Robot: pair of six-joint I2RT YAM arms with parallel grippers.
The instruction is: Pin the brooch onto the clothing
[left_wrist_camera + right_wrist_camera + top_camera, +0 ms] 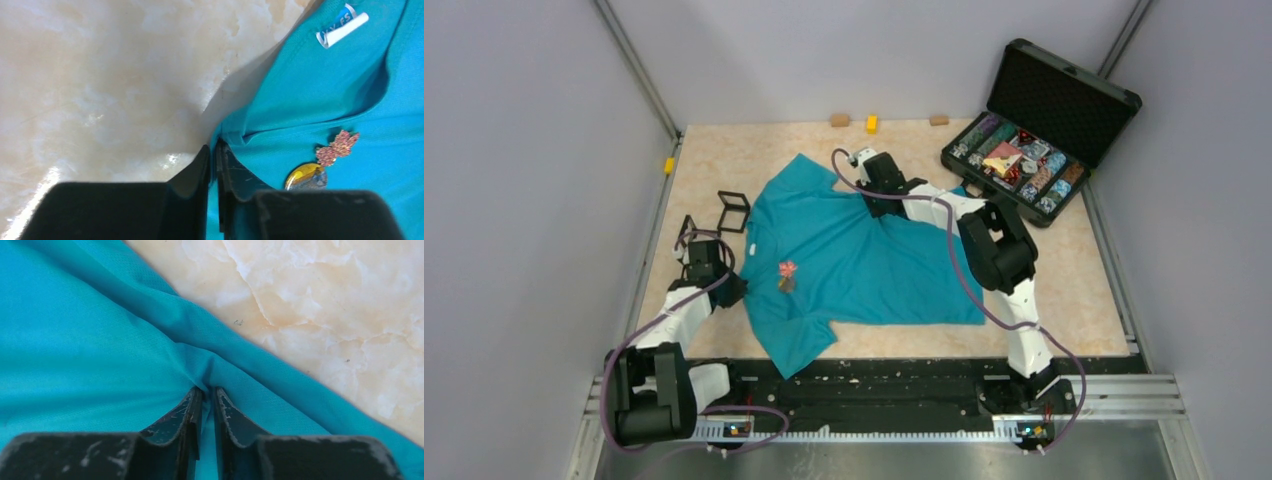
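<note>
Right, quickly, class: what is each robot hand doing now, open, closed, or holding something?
Left hand: closed, pinching the edge of the T-shirt.
Right hand: closed, pinching a fold of the T-shirt.

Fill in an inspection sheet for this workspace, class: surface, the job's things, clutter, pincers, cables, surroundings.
Surface: pale marbled tabletop; no spills seen.
Job's things: teal T-shirt is spread out. The brooch rests on its chest below the collar; whether it is pinned cannot be told.
Clutter: open black case of trinkets at the far right; black frames beside the far sleeve; small blocks along the far edge.
Pincers: left pincer shut on the shirt's edge near the collar; right pincer shut on a fold at the far edge.
Cables: purple cables run along both arms.
Surroundings: grey walls; metal rails along the table's edges and up the wall corners.
</note>
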